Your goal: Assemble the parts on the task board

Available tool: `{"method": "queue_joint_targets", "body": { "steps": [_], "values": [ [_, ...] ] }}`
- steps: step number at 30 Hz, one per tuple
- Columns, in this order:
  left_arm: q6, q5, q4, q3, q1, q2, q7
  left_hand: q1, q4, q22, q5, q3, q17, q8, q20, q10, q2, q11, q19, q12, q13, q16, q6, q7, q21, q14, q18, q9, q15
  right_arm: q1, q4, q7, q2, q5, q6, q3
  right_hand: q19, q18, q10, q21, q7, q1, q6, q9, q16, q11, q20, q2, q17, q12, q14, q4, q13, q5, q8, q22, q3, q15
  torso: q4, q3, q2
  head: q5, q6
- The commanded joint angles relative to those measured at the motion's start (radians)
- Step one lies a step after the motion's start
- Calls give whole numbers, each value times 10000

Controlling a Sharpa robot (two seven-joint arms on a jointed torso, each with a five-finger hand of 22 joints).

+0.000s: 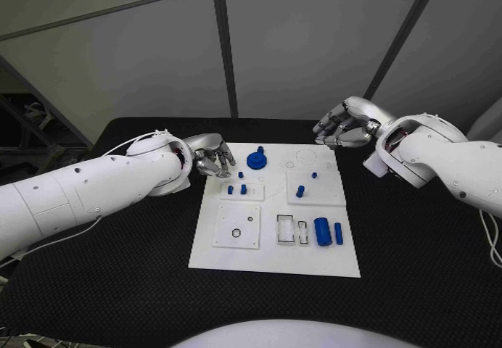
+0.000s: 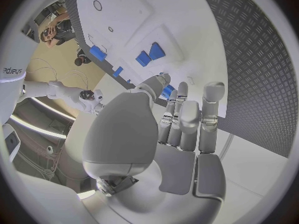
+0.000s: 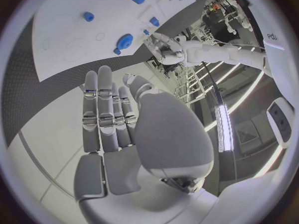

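My left hand [image 1: 212, 159] hovers just beside the task board [image 1: 274, 262], at its far left corner, fingers loosely curled and holding nothing. My right hand [image 1: 346, 125] hangs just past the board's far right corner, also empty, fingers extended close together. I judge the step in hand is a first reach for a part. To do it well I should spread my right fingers before descending, come straight down over one small piece, and avoid brushing its neighbours. The board lies flat mid-desk [image 1: 125, 290], white with raised square pads. The blue gear-like part [image 1: 256, 159] sits near the board's far edge, short pegs [image 1: 236, 190] closer in, and a blue cylinder [image 1: 322, 231] lies toward the near right.
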Motion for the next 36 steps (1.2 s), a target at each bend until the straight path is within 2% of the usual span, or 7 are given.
{"method": "queue_joint_targets", "body": {
  "steps": [1,5,8,12,21,30,36],
  "values": [
    [-849,814,167,83,20,-231,505,-73,2,-128,-37,-50,-317,96,3,2,10,81,-188,-68,3,-144,183,30,-305,-199,162,26,4,11,29,-647,-40,-2311,588,3,291,89,339,779,-93,-27,182,1,700,-90,-248,123,487,-158,590,-140,12,-62,-27,529,-52,-171,2,-8,-3,-37,28],
    [-1414,2076,446,164,22,-636,996,-48,-2,-551,-33,-34,-1351,238,44,-76,38,164,-683,-126,-8,-611,502,75,-1230,-745,310,55,68,-25,146,-836,-138,-3366,652,0,339,86,626,1902,-146,-124,352,-9,2475,-158,-438,155,1541,-508,642,-216,21,-74,-170,1357,33,-271,3,-15,5,-150,121],
    [-1909,3749,758,190,22,-981,1565,22,-40,-866,-39,44,-3031,369,100,-84,105,254,-1099,-120,-5,-1573,800,146,-1871,-1688,366,46,115,-112,302,-964,-238,-4062,643,-3,308,78,724,2748,-100,-208,435,-9,5594,-241,-455,99,3944,-799,664,-226,32,-112,-289,1993,225,-250,1,-17,7,-247,180],
    [-2395,6762,1389,199,10,-1526,2580,112,-99,-1058,-54,84,-4280,495,69,183,232,167,-1230,102,79,-2377,1048,114,-2173,-2280,392,47,57,-302,501,-1128,-296,-4909,570,-25,748,-186,768,5030,-104,-296,415,-16,8528,-138,-353,-86,6456,-1179,698,-211,54,-634,-527,4458,775,-233,-20,3,9,-413,228],
    [-2136,10569,2448,193,-147,-2210,3926,109,-128,-1208,-59,18,-4489,557,29,283,308,105,-1256,279,149,-2632,1145,83,-2380,-2295,388,28,17,-622,544,-1401,-113,-5737,588,-99,1144,-390,522,6264,49,-470,229,-35,9891,-20,-228,-281,7739,-1437,749,-133,37,-847,-664,5900,1021,-123,14,-18,1,-569,270],
    [-1872,11393,2821,190,-216,-2357,4410,145,-154,-1258,-53,15,-4554,562,21,262,367,101,-1262,313,162,-2709,1148,81,-2449,-2311,386,17,11,-760,598,-1470,70,-5983,693,-361,1230,-445,411,6740,133,-519,95,-31,10440,46,-130,-371,8209,-1482,728,-108,63,-1001,-650,6439,1129,-38,-11,-3,13,-548,270],
    [-1859,11552,2858,189,-224,-2369,4490,147,-158,-1266,-54,12,-4565,561,20,255,374,103,-1263,318,164,-2722,1145,84,-2461,-2314,386,15,11,-797,504,-1481,183,-6021,751,-394,1302,-475,420,6910,135,-495,105,-23,10586,45,-119,-359,8347,-1474,734,-119,70,-994,-637,6648,1180,-34,2,-4,15,-575,269]
  ]
}}
